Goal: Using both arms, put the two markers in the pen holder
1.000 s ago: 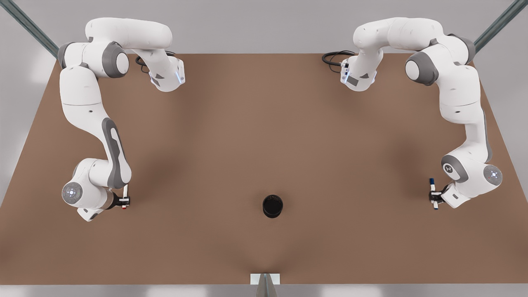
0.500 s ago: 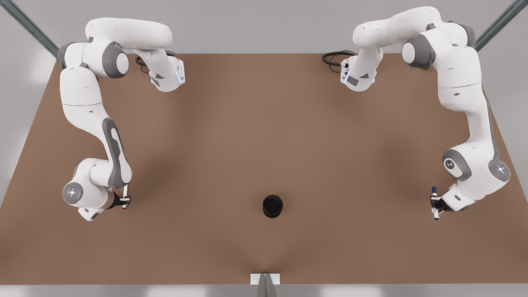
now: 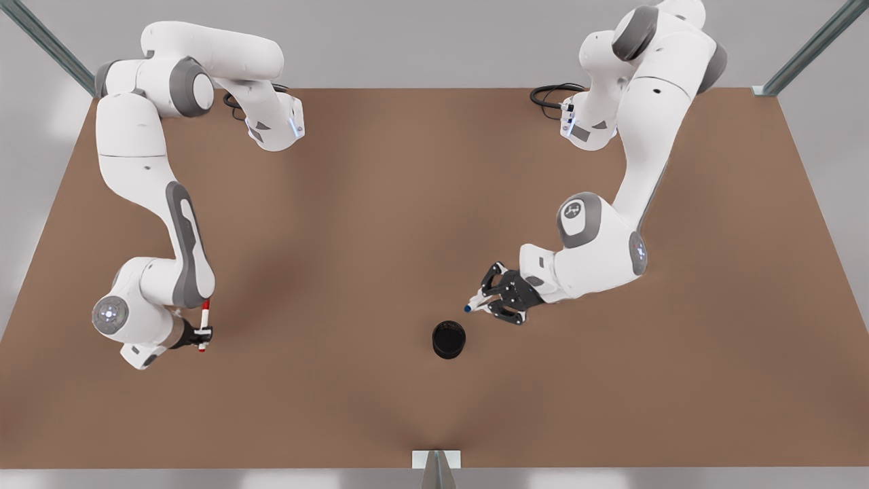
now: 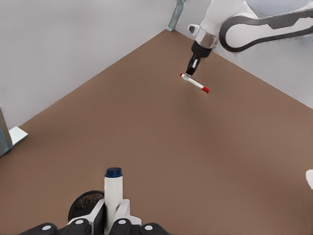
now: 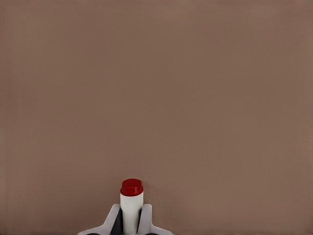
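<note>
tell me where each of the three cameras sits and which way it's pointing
Front view: high above the table, looking down on both arms and the pen holder.
Left wrist view: rides the left gripper, which holds the blue-capped marker by the pen holder, looking across at the other arm.
Right wrist view: rides the right gripper, facing bare table past the red-capped marker.
Shared: the front and left wrist views both show the red-capped marker and the pen holder.

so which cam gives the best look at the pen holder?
Front view: the pen holder stands whole and unblocked on the table, its open mouth visible. The left wrist view catches just a dark sliver of it behind the left gripper and its blue marker. The right wrist view faces bare table.
</note>
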Available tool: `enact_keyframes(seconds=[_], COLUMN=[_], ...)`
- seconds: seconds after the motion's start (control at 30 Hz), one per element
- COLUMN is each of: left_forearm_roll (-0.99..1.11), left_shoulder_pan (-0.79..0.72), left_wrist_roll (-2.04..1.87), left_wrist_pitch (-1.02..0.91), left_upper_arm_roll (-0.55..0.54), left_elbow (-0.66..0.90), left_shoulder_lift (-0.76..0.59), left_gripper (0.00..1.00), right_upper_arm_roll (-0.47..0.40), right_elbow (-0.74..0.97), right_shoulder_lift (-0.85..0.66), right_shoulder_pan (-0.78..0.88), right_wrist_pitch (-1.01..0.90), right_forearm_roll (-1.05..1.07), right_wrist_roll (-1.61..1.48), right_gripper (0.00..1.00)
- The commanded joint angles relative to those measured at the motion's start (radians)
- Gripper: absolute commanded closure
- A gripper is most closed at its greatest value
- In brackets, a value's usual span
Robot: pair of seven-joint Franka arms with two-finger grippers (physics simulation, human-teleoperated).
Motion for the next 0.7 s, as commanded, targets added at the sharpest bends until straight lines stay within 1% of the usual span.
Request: enact_keyframes(seconds=[0.0,0.07,0.13,0.23,0.33,0.43,0.57,0.67], left_forearm_roll=[-0.187,-0.206,-0.206,-0.203,-0.201,-0.203,-0.201,-0.201], left_shoulder_pan=[-0.051,-0.107,-0.105,-0.107,-0.108,-0.148,-0.159,-0.180], left_wrist_roll=[0.905,0.971,1.014,1.016,1.017,1.016,1.016,1.016], left_wrist_pitch=[0.321,0.523,0.631,0.661,0.687,0.755,0.769,0.787], left_upper_arm_roll=[-0.002,-0.018,-0.053,-0.051,-0.051,-0.051,-0.051,-0.051], left_elbow=[0.001,0.013,0.021,0.062,0.061,0.058,0.062,0.105], left_shoulder_lift=[0.027,0.104,0.147,0.194,0.221,0.248,0.263,0.299], left_gripper=[0.79,0.79,0.79,0.79,0.79,0.79,0.79,0.79], right_upper_arm_roll=[0.010,0.027,0.061,0.102,0.188,0.262,0.355,0.365], right_elbow=[0.015,0.018,0.016,0.016,0.018,0.024,0.027,0.038], right_shoulder_lift=[-0.020,-0.055,-0.094,-0.127,-0.170,-0.183,-0.184,-0.183], right_shoulder_pan=[0.005,0.004,0.005,0.007,0.007,0.008,0.007,0.008], right_wrist_pitch=[-0.087,-0.092,-0.132,-0.159,-0.201,-0.195,-0.199,-0.201], right_forearm_roll=[-0.009,-0.006,-0.006,-0.007,-0.052,-0.072,-0.128,-0.139], right_wrist_roll=[0.054,0.056,0.105,0.143,0.267,0.350,0.476,0.488], right_gripper=[0.76,0.76,0.76,0.77,0.77,0.77,0.77,0.77])
